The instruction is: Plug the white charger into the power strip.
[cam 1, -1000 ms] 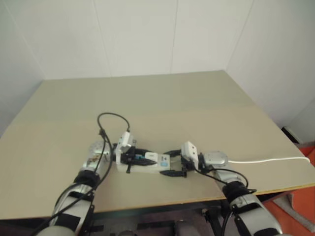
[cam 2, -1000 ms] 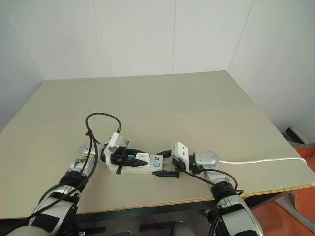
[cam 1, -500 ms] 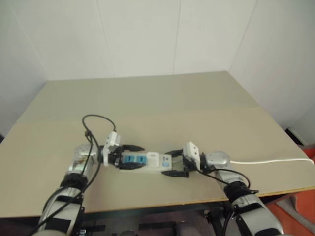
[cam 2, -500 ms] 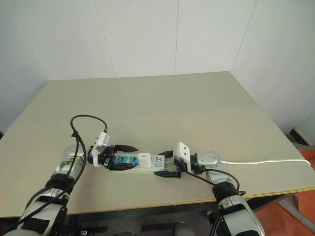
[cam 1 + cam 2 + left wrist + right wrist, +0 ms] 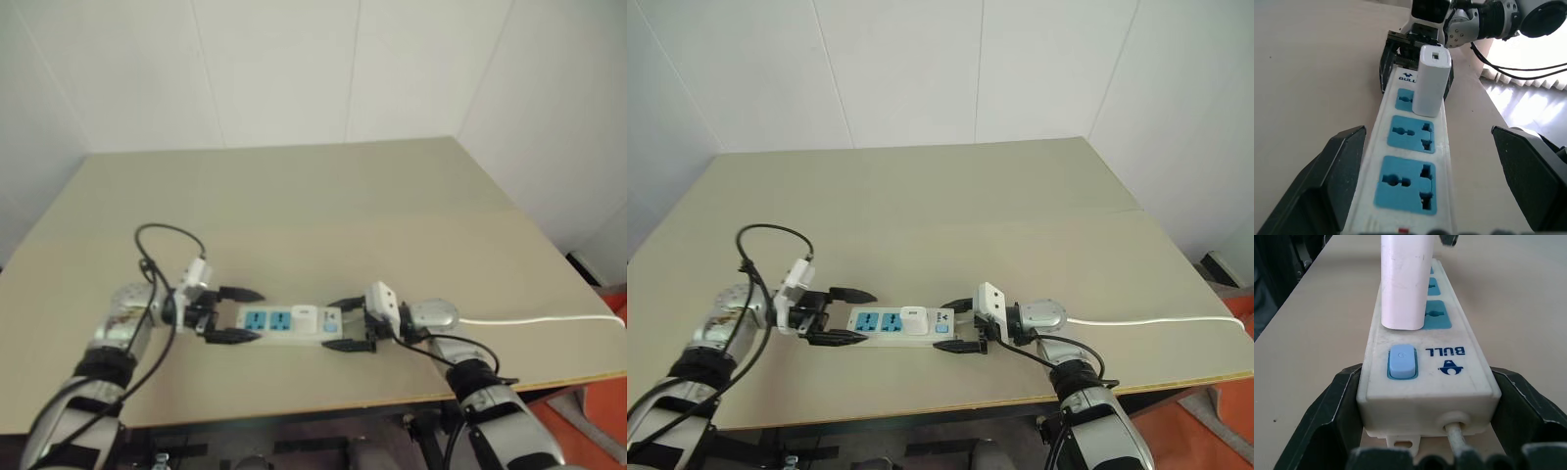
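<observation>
Standing upright in the socket nearest the switch [image 5: 1401,361], charger [image 5: 914,319] plugged into the strip [image 5: 899,324], which is lying flat on the tan table [image 5: 950,215] near its front edge. Leaving the two other blue sockets [image 5: 1413,131] bare, on the side toward the left gripper [image 5: 840,315]. Hovering just off the strip's free end, left gripper spreading its black fingers [image 5: 1339,171] wide, one on each side of the strip's line, gripping nothing and touching neither strip nor charger. Clamping the strip's switch end from the opposite side, right gripper [image 5: 962,325] pressing a black finger [image 5: 1327,426] against each long side of the white casing, beside the blue switch and the printed brand mark. Running from that same end, white cord [image 5: 1146,320] passing under the right wrist and trailing across the table toward its right edge. Looping above the left wrist, a black cable [image 5: 774,240] arching over the tabletop. Rising behind the table, plain white wall panels [image 5: 911,69] meeting in a corner at the far right.
</observation>
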You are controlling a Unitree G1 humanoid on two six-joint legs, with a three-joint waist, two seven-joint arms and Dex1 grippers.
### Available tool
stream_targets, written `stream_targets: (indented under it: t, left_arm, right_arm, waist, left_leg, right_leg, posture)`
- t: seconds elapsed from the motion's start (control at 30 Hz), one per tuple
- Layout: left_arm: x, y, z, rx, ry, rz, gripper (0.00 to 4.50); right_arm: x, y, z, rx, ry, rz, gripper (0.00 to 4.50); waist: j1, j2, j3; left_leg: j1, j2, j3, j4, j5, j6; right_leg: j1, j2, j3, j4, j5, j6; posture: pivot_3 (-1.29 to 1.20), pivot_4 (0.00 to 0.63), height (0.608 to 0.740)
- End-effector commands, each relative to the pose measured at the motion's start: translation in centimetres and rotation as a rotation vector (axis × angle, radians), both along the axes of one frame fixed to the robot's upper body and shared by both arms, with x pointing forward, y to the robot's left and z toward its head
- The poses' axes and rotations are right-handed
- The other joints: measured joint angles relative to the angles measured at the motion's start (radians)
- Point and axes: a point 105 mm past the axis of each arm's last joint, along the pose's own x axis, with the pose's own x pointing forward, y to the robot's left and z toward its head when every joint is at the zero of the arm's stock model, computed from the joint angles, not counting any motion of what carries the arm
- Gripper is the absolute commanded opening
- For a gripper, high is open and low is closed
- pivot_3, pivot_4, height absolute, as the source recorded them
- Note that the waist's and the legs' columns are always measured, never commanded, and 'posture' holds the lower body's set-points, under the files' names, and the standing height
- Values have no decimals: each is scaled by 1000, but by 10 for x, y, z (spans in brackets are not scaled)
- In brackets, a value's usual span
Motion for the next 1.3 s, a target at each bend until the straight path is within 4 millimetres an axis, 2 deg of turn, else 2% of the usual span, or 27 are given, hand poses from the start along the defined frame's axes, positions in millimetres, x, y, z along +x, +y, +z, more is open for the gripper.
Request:
stream_targets:
  t: [0.03, 0.13, 0.27, 0.4, 0.63, 0.73, 0.97, 1.3]
  left_arm:
    - [7, 17, 35, -51, -98, 56, 4469]
    - [11, 37, 51, -78, -124, 135, 4500]
    - [11, 50, 56, -79, -156, 185, 4500]
    - [8, 53, 57, -98, -162, 198, 4500]
    - [-2, 64, 53, -120, -162, 248, 4500]
    - [-8, 70, 50, -92, -163, 266, 4500]
    - [-20, 86, 45, -59, -162, 319, 4500]
    - [-21, 80, 44, -54, -168, 330, 4500]
  right_arm:
    - [-4, -3, -8, -41, 11, 19, 3413]
    - [0, -6, -3, -51, 10, 19, 4459]
    - [2, -13, 10, -37, -11, 33, 4459]
    - [0, -27, 23, -49, -52, 43, 4459]
    - [-1, -72, 80, -89, -193, -3, 4459]
    - [-8, -93, 95, -152, -203, -6, 4459]
    - [-20, -138, 104, -268, -183, -68, 4459]
    - [-30, -155, 106, -280, -183, -126, 4459]
  waist:
    - [3, -1, 1]
    - [7, -2, 2]
    - [17, -1, 3]
    - [28, -1, 7]
    - [40, -1, 12]
    - [42, 0, 12]
    - [42, 0, 13]
    - [43, -1, 13]
  left_leg:
    - [0, 0, 0, 0, 0, 0]
    - [-2, 0, 0, 0, 0, 0]
    - [-6, 0, 1, 0, 0, 0]
    - [-9, 0, 0, 2, 0, 0]
    - [-13, 0, 1, 3, 0, 0]
    - [-13, 0, 1, 2, 0, 0]
    - [-14, 0, 1, 2, 0, 0]
    - [-14, 0, 2, 3, 0, 0]
  right_leg:
    - [0, 0, 0, 0, 0, 0]
    - [-2, 0, 0, 0, 0, 0]
    - [-7, 0, 0, 1, 0, -1]
    - [-10, 0, -1, 2, 1, -1]
    - [-13, -1, -1, 1, 1, -1]
    - [-13, -1, -2, 1, 1, -1]
    - [-13, -1, -2, 0, 1, -1]
    - [-12, -1, -2, -1, 1, -2]
  posture:
    - [0, 150, 740]
    - [0, 150, 740]
    - [0, 150, 740]
    - [0, 150, 740]
    - [0, 150, 740]
    - [0, 150, 740]
    - [0, 150, 740]
    - [0, 150, 740]
